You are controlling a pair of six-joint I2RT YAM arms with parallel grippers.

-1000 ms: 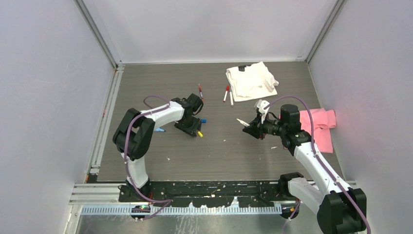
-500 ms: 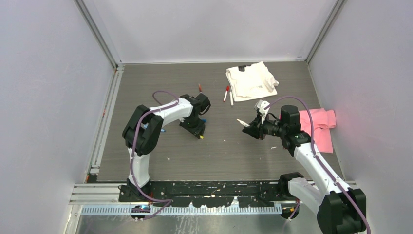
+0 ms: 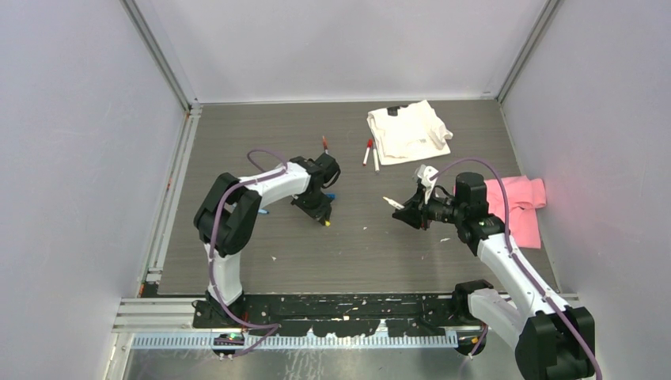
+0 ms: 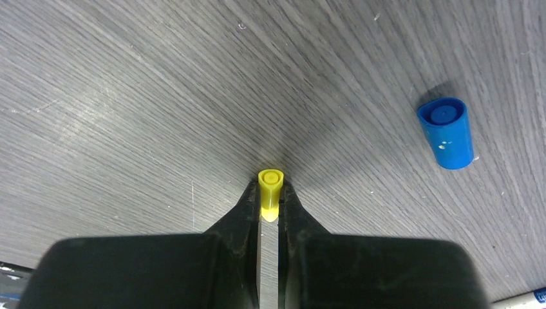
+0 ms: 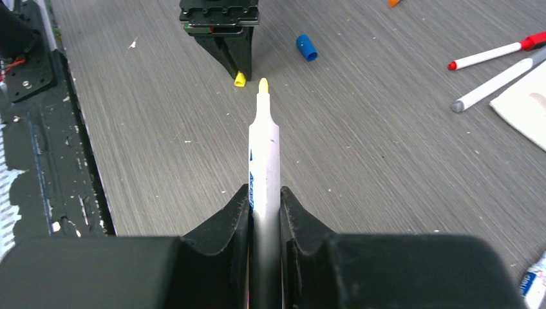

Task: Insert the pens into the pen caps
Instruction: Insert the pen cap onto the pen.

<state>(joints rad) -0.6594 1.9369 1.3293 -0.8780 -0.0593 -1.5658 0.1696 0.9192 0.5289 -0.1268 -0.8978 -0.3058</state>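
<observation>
Left gripper [image 4: 269, 201]: jaws clamped on the yellow cap [image 4: 270, 181] at table [image 4: 129, 96] level. In the left wrist view the cap's long axis runs 6 to 12 o'clock, round end at 12. A blue cap [image 4: 444, 132] lies at 2 o'clock, well apart.

Right gripper [image 5: 264, 201]: jaws clamped on the yellow-tipped pen [image 5: 264, 148], held above the table. In the right wrist view its tip points to 12 o'clock, toward the yellow cap.

You get soft, even, fairly bright light from above in the overhead view, with a faint pink glow on the right wall [image 3: 633, 198]. In the left wrist view the blue cap [image 4: 444, 132] and the yellow cap [image 4: 270, 187] cast short, soft shadows on the counter [image 4: 129, 96], whose grain bows toward the edges. The pen [image 5: 264, 141] blurs close to your right hand [image 5: 264, 192].
</observation>
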